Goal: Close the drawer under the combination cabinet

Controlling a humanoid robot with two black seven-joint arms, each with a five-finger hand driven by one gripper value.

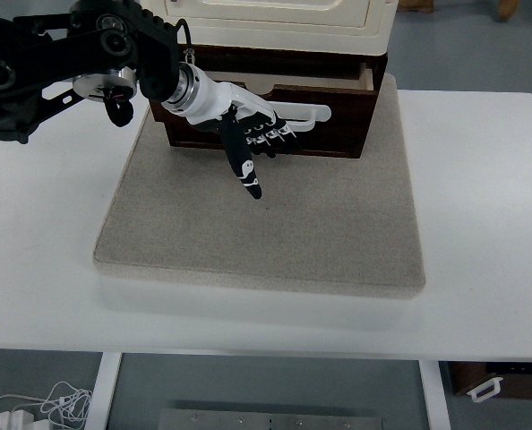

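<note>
Left hand (248, 143), fingers spread flat against the drawer (329, 125) front (nearly shut), should push squarely toward the cabinet (275, 18).

A mat (266, 224) lies on the table (481, 224). At the mat's far edge stands a cabinet (275, 18), with a partly open drawer (338, 125) beneath it. The left hand (244, 134) rests against the drawer's front.
</note>
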